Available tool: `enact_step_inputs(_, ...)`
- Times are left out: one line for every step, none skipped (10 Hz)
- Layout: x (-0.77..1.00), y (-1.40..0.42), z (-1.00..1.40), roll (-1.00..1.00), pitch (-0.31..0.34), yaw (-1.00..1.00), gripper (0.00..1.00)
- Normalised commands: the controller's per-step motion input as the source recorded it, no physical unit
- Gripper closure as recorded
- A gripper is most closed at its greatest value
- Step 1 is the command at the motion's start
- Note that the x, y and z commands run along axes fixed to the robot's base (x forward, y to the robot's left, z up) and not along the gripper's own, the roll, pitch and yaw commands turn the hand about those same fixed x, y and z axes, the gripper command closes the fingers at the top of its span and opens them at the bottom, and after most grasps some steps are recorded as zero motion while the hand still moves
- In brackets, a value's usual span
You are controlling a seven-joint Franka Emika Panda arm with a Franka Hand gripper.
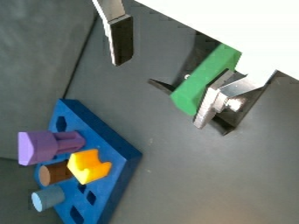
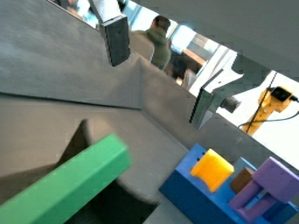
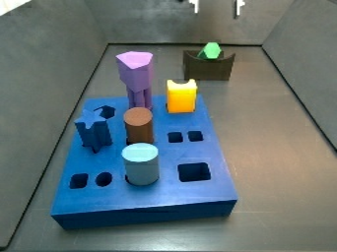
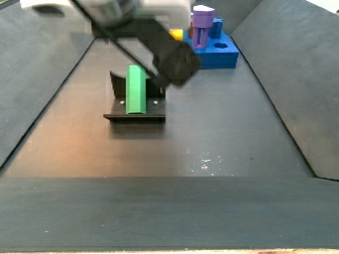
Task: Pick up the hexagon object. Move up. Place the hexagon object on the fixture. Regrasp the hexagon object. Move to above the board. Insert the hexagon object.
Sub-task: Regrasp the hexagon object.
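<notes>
Side views show us the hexagon object lying in the notch of the fixture, green bar resting across the dark block, with the board well apart from it on the dark floor. Our claw hangs above the fixture with its fingers apart and nothing between them; in a wrist view the bar sits below the gap, clear of both plates. We judge the placing step done and the regrasp in hand.

Next we would lower the claw so the pads straddle the bar, then close on its flat sides without knocking the fixture's walls. Exactly how the plates line up with the bar's length we cannot tell from these views.

For room, the floor around the fixture is open on all sides, with enclosure walls farther off. Pegs standing on the board, the purple peg tallest, call for a high approach later.
</notes>
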Motion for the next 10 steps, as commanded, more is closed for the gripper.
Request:
enact_step_inputs(-0.12,-0.74,0.68,1.00,0.038,0.02,0.00)
enact_step_inputs(-0.12,-0.54,0.43,1.00,0.029,0.02,0.00)
enact_step_inputs(-0.10,-0.43,0.29,1.00,0.026,0.02,0.00)
enact_step_inputs(-0.05,-0.21,0.06,1.00,0.024,0.02,0.00)
enact_step_inputs(-0.03,-0.06,0.04,1.00,0.025,0.02,0.00)
enact_step_inputs(-0.02,-0.03,0.04,1.00,0.025,0.02,0.00)
enact_step_inputs(-0.03,-0.04,0.02,1.00,0.021,0.02,0.00)
enact_step_inputs(-0.04,-0.03,0.02,1.00,0.014,0.02,0.00)
enact_step_inputs(-0.05,-0.03,0.02,1.00,0.010,0.02,0.00)
enact_step_inputs(-0.04,-0.03,0.01,1.00,0.002,0.02,0.00)
